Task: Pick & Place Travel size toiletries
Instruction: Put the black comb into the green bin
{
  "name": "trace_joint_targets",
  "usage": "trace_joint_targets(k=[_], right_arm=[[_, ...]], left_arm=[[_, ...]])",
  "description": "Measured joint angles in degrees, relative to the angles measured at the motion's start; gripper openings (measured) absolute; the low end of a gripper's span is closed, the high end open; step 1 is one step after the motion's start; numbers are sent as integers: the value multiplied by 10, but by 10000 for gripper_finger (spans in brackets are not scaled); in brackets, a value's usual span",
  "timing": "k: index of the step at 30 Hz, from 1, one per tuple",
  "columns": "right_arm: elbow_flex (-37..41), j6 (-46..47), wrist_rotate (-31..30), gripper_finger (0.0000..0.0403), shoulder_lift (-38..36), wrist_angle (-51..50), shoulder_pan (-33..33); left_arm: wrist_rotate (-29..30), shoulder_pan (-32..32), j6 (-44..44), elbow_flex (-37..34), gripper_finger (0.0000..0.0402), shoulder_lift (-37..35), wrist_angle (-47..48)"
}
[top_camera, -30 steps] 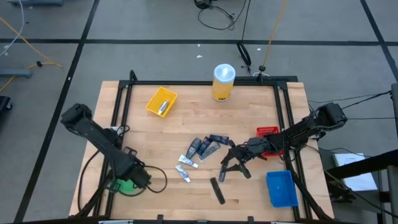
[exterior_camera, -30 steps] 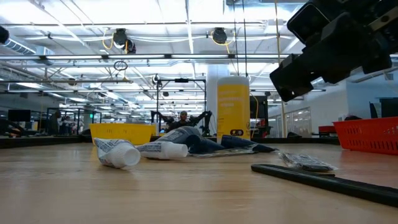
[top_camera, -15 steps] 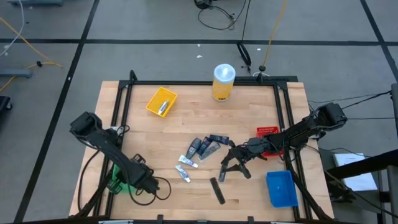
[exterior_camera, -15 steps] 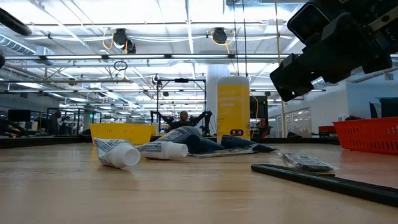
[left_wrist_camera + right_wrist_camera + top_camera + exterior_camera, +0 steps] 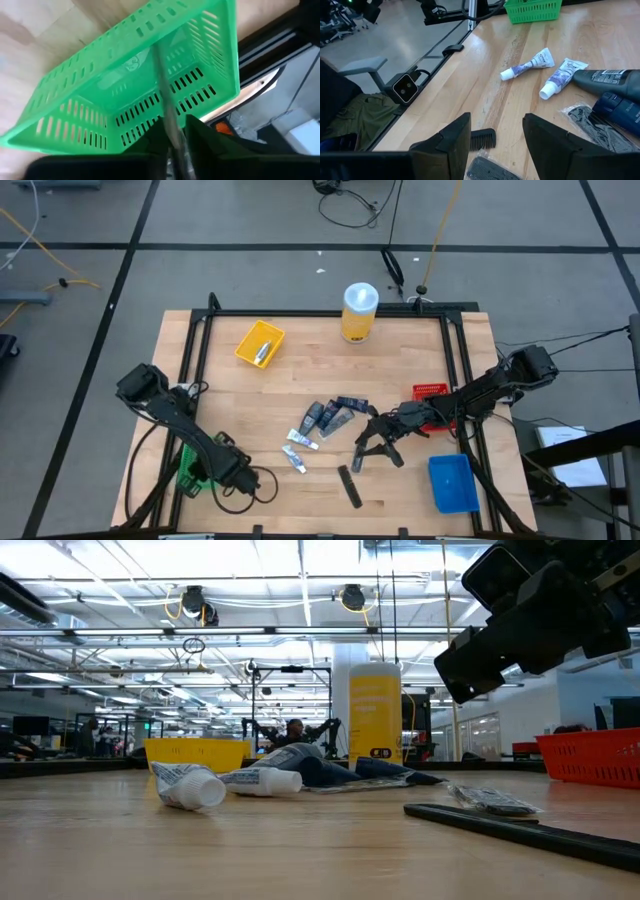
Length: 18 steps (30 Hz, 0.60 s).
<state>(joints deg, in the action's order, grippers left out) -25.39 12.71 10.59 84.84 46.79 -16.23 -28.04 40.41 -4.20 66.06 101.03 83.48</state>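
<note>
The travel size toiletries lie in a heap [image 5: 330, 417] at mid-table, with two white tubes [image 5: 298, 448] and a black comb [image 5: 349, 485] nearer the front edge. In the left wrist view my left gripper [image 5: 175, 137] is opening around a thin grey flat stick [image 5: 165, 85] above the green bin [image 5: 125, 85]. That bin [image 5: 188, 472] stands at the near left corner, with my left gripper [image 5: 205, 475] over it. My right gripper [image 5: 362, 452] hovers open to the right of the heap. Nothing is between its fingers [image 5: 445, 142], and the comb [image 5: 482, 139] lies below them. My left gripper has the grey stick's near end [image 5: 174, 131] between its two fingers. The fingers slant down from above, and the stick runs on in line with them. The stick's far end [image 5: 161, 50] reaches into the green bin; whether it rests on the bin's floor I cannot tell.
A yellow bin [image 5: 260, 343] holding one item stands at the far left. A tall yellow canister [image 5: 359, 312] stands at the far edge. A red bin [image 5: 432, 393] and a blue bin [image 5: 450, 482] are on the right. A black frame [image 5: 195, 350] borders the wooden table.
My left arm has swung in and come down over the green bin at the near left corner, rolling a little as it sank.
</note>
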Motion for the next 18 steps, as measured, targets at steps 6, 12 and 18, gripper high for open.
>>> trace_joint_targets(k=[6,12,18], right_arm=[[0,0,0,175,0,-1,0],[0,0,0,172,0,-1,0],[0,1,0,175,0,-3,0]], left_arm=[[5,-17,-61,0,154,0,-5],[25,-43,-78,0,211,-2,23],[28,-55,-96,0,206,-29,62]])
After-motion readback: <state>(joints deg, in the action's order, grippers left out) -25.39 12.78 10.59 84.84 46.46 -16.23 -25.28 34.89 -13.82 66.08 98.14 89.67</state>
